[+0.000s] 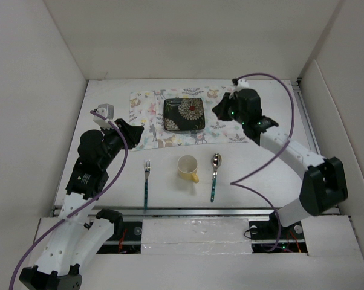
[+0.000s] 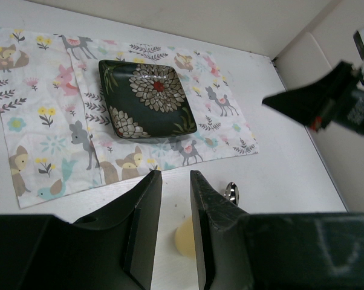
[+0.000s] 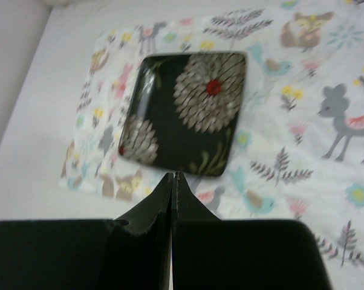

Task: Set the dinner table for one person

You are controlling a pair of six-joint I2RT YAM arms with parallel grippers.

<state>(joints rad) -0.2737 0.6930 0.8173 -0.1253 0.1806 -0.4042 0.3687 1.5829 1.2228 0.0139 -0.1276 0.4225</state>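
Seen from above, a large plain white dinner table (image 1: 170,199) fills the middle of the scene, walled by white panels, with two robot arms mounted at its near edge. At the far middle of the table lies a pastel animal-print placemat (image 1: 146,103), and on its centre sits a square black plate (image 1: 184,115) painted with pale chrysanthemum flowers. Nearer the arms, off the placemat and on the bare tabletop, three things stand in a row, apart from one another: a fork (image 1: 146,181) with a teal handle on the left, a yellow cup (image 1: 187,167) in the middle, and a spoon (image 1: 214,178) with a teal handle on the right. Both pieces of cutlery point away from the arms. The left gripper (image 2: 175,178) reaches in by the left end of the placemat; its two black fingers stand slightly apart with nothing between them. The right gripper (image 3: 172,178) is over the right part of the placemat, aimed at the plate — its fingers are pressed together and hold nothing.
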